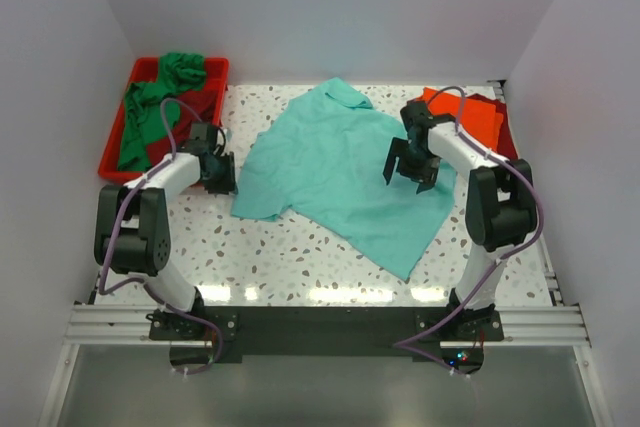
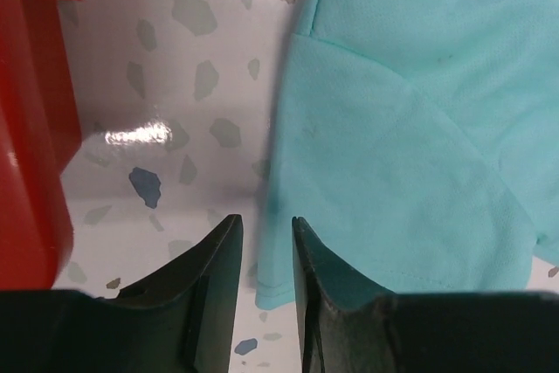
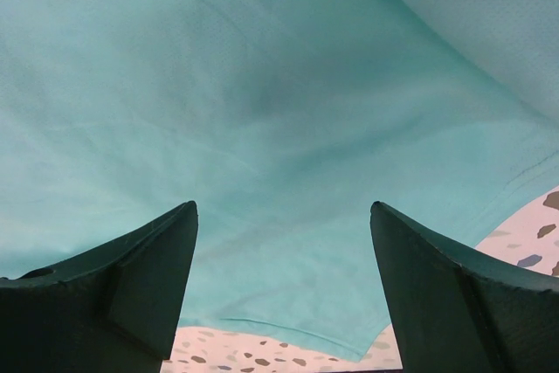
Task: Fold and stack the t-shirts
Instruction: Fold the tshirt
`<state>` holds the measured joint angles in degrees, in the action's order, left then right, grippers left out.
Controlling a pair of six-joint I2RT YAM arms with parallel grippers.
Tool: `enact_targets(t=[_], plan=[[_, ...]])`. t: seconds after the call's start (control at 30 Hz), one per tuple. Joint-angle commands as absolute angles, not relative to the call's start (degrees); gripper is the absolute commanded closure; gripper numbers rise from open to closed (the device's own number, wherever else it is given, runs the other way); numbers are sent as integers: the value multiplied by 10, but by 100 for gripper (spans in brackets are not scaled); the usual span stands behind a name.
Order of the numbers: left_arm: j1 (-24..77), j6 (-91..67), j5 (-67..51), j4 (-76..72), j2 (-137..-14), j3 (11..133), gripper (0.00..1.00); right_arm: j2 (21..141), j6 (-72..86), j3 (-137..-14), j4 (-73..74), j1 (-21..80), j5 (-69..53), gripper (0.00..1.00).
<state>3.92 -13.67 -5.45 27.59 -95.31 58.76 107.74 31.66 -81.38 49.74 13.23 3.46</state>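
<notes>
I see the light teal t-shirt (image 1: 340,172) spread across the middle of the surface (image 1: 300,262). The left gripper (image 2: 266,226) sits at the shirt's left edge, fingers narrow with a slim gap, gripping nothing. The right gripper (image 3: 284,216) hangs over its right side, fingers wide.

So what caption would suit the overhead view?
Right hand open over a teal t-shirt, left hand at its edge, more shirts in the red tray.
</notes>
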Motion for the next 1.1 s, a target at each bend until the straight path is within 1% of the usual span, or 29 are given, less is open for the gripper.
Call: enact_targets(t=[0.0,0.57,0.73,1.07], plan=[[40,-122,-83,265,-932,568,66,1041,330,-802,492,138,39,17],[41,-126,-78,287,-892,525,67,1042,337,-789,490,156,39,17],[41,-127,-71,287,-886,507,70,1037,337,-782,490,160,39,17],[41,-130,-109,265,-894,493,71,1023,340,-759,490,165,38,17]])
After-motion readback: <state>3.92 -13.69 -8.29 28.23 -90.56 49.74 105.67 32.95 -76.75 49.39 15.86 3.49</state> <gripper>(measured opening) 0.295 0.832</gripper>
